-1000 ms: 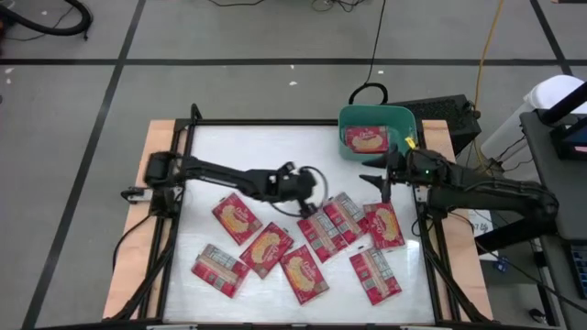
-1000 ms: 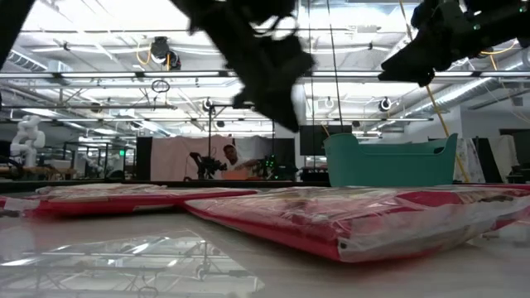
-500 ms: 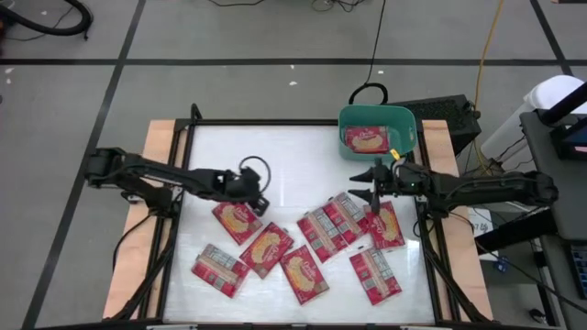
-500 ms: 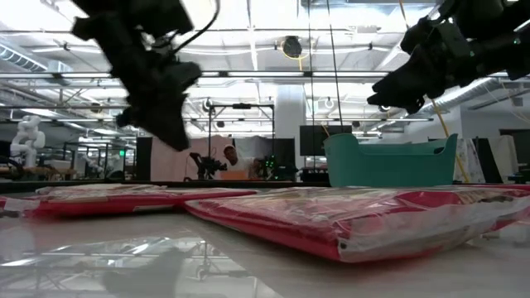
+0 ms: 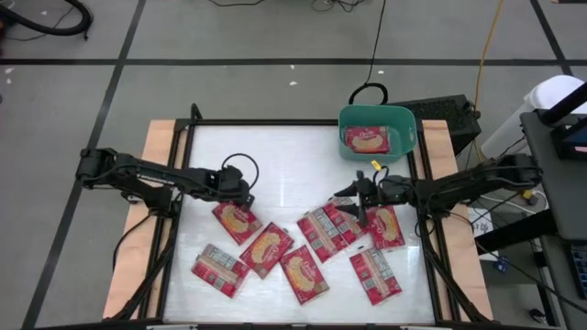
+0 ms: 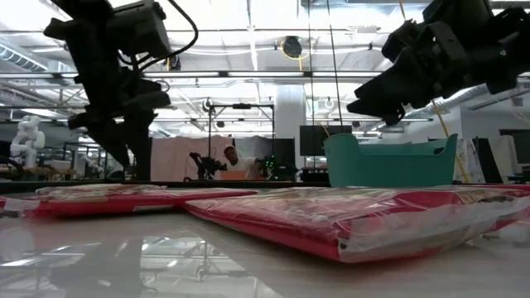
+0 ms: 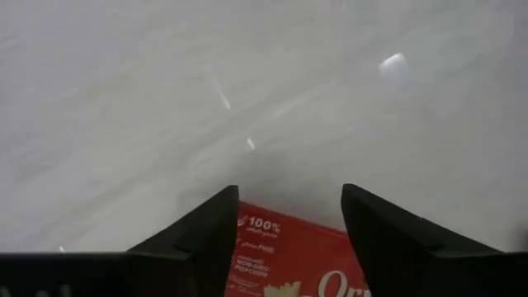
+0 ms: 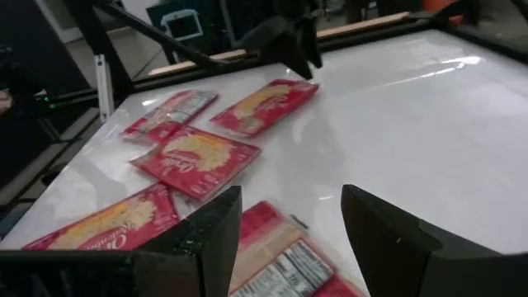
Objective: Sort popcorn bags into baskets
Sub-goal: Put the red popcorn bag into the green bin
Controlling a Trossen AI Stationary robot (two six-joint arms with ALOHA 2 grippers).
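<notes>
Several red popcorn bags lie flat on the white table, among them one under my left gripper [image 5: 237, 221] and a cluster at the middle right [image 5: 332, 225]. One more bag [image 5: 369, 139] lies inside the teal basket [image 5: 405, 128] at the far right. My left gripper [image 5: 241, 193] is open, its fingers standing over the far end of that bag [image 7: 285, 252]. My right gripper [image 5: 356, 198] is open above the far edge of the cluster [image 8: 276, 260]. Neither gripper holds anything.
A black box [image 5: 447, 117] sits beyond the table's far right corner beside the basket. Black frame rails [image 5: 174, 229] run along the table's left and right sides. The far third of the table [image 5: 284, 156] holds no loose bags.
My left gripper has swung from the middle of the table toward the left edge, come down over the leftmost far bag and opened. My right gripper has moved away from the basket toward the table's left and near side, over the cluster of bags.
</notes>
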